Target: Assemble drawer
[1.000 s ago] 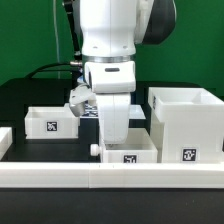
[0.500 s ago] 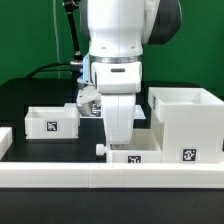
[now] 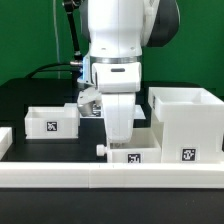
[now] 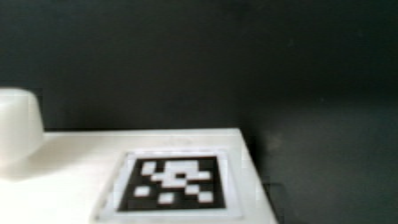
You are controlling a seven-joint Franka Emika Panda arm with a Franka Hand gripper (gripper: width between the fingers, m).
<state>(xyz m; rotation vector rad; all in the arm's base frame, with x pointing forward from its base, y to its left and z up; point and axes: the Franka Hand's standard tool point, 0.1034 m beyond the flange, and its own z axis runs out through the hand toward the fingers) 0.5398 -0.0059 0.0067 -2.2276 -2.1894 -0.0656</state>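
The drawer's tall white housing (image 3: 185, 125) stands at the exterior view's right. One open-top tray (image 3: 50, 120) sits at the left. A second tray (image 3: 132, 152), with a tag on its front and a small knob (image 3: 100, 150), sits in the middle by the front rail. My gripper (image 3: 120, 140) reaches straight down into this tray and is closed on its wall; the fingertips are hidden by the tray. In the wrist view the tray's tagged white wall (image 4: 178, 180) fills the near part and a rounded white part (image 4: 15, 125) shows beside it.
A low white border rail (image 3: 110, 178) runs along the table's front edge. The table top is black (image 3: 20, 100). Cables hang behind the arm at the back (image 3: 70, 50). No visible gap separates the middle tray from the housing.
From one second ago to half a second ago the arm and the middle tray shifted slightly toward the exterior view's right. Since then nothing has visibly moved.
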